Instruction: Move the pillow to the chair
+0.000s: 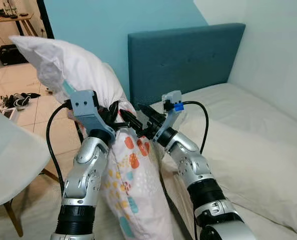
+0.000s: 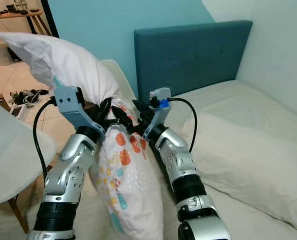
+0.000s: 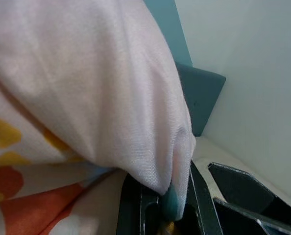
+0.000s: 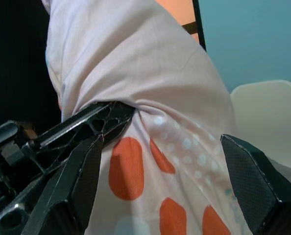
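Note:
The pillow (image 1: 133,185), white with orange, yellow and teal spots, hangs in the air in front of me, its plain white end (image 1: 58,57) sticking up to the left. My left gripper (image 3: 172,196) is shut on a pinched fold of its cover at mid-height. My right gripper (image 4: 160,139) faces it from the right, open wide, with the spotted cloth lying between its fingers (image 4: 82,186). A white chair (image 1: 8,160) with wooden legs stands close at my left. Another pale chair back (image 2: 116,75) shows behind the pillow.
The bed (image 1: 253,130) with white sheets and a teal headboard (image 1: 183,55) fills the right side; a second white pillow (image 2: 248,165) lies on it. Shoes and clutter (image 1: 18,100) sit on the tiled floor at far left, near a wooden table (image 1: 8,19).

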Controlling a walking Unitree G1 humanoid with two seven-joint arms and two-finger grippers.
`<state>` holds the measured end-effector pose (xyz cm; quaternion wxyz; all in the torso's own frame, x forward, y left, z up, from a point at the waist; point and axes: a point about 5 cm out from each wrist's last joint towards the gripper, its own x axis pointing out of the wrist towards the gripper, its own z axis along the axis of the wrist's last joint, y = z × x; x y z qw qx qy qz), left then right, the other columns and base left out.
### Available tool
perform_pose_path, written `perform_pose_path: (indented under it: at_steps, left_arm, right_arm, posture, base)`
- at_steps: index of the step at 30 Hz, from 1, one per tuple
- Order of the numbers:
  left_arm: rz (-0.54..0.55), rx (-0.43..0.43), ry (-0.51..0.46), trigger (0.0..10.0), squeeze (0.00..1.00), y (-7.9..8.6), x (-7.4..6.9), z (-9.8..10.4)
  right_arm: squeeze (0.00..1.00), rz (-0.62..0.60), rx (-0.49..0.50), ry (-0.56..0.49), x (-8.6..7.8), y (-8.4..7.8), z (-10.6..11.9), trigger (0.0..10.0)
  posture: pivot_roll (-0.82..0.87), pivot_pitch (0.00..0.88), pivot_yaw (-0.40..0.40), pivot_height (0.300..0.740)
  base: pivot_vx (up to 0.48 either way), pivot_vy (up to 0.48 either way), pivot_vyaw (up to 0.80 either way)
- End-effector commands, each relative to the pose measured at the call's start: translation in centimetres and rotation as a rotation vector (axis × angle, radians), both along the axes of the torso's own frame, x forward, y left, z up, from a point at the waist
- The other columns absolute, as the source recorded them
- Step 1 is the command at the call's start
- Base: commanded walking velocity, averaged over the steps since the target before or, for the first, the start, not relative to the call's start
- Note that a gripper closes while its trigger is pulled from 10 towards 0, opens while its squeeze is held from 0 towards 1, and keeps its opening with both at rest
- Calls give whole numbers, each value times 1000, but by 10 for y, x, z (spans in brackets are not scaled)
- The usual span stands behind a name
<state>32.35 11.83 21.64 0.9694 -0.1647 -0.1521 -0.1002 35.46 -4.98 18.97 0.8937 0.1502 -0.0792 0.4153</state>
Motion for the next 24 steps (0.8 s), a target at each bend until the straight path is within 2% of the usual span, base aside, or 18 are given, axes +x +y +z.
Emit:
perform_pose_path:
  at_steps: [1,24]
  left_arm:
    - [3,-4,-128,10000,0,1,-4,25]
    - [-17,5,-152,10000,0,-2,-3,30]
  right_arm:
    - [0,33,-20,-15,-4,6,0,10000]
    - [0,45,-16,-27,-5,6,2,10000]
  posture:
    - [-62,0,-16,714]
    - [-63,0,-15,714]
  base:
    - [326,0,800]
    - [328,0,800]
